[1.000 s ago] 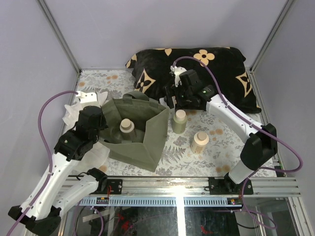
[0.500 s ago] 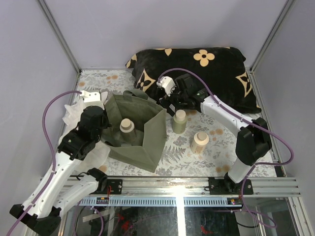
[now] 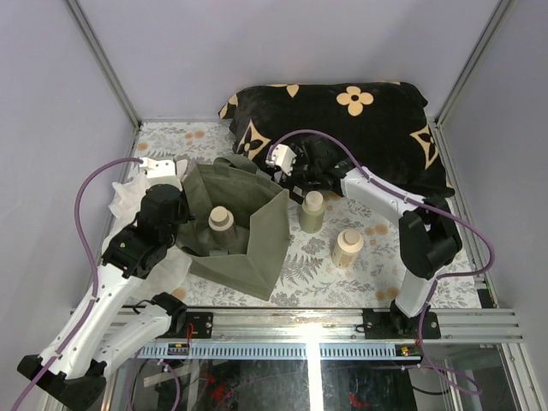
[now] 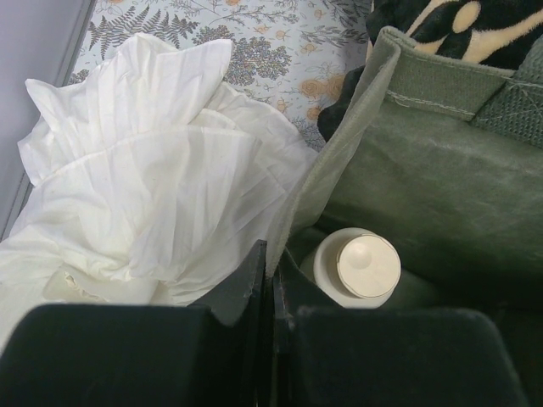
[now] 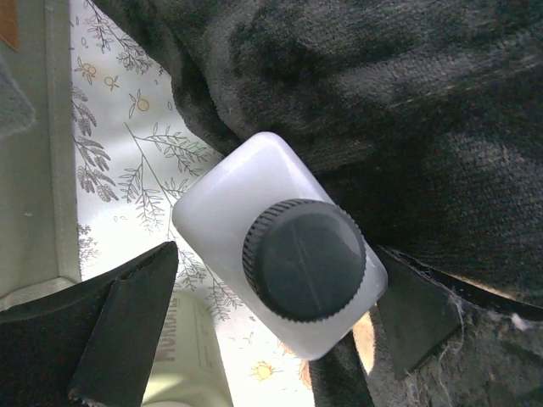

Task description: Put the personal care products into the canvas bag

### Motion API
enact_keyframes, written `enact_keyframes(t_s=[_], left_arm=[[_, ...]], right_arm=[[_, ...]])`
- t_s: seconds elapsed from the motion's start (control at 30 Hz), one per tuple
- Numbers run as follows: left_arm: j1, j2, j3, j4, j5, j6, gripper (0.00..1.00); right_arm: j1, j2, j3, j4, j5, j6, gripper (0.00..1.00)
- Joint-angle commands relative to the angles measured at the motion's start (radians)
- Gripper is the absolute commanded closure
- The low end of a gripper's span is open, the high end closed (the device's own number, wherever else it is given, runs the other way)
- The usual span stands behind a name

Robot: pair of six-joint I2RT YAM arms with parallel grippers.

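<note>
The olive canvas bag [image 3: 244, 244] stands open left of centre, with one beige bottle [image 3: 221, 220] upright inside; the bottle also shows in the left wrist view [image 4: 356, 267]. My left gripper [image 3: 181, 220] is shut on the bag's left rim [image 4: 339, 161]. Two more beige bottles [image 3: 312, 211] [image 3: 348, 247] stand on the table right of the bag. My right gripper [image 3: 294, 183] is open at the cushion's edge. Its fingers [image 5: 127, 331] straddle a white square bottle with a black ribbed cap [image 5: 304, 259], which is hidden in the top view.
A black cushion with tan flowers [image 3: 342, 128] lies along the back, touching the white bottle [image 5: 399, 102]. A crumpled white cloth [image 4: 153, 195] lies left of the bag. One beige bottle [image 5: 182, 360] stands close beside the right gripper. Metal frame posts bound the corners.
My right arm has swung left and lowered toward the cushion's front edge near the bag's far corner. The left arm, the bag and the bottles have stayed put.
</note>
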Motion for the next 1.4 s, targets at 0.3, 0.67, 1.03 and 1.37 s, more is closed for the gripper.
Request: enact_keyframes(t_s=[0.3,0.67,1.03,1.37], left_arm=[[0.007,0.029,-0.009,0.096,-0.008,-0.016,1.00],[0.010,0.041,-0.007,0.117,0.009,-0.012,1.00],[0.009,0.047,-0.008,0.118,0.020,-0.020,1.00],[0.010,0.084,-0.021,0.173,0.044,-0.016,1.00]], right_arm=[[-0.025,0.118,0.219,-0.174,-0.101,-0.083,0.53],[-0.028,0.180,0.328,-0.299,-0.055,0.070,1.00],[-0.050,-0.043,0.316,-0.217,0.280,0.280,1.00],[-0.048,-0.228,0.504,-0.232,0.300,0.387,1.00]])
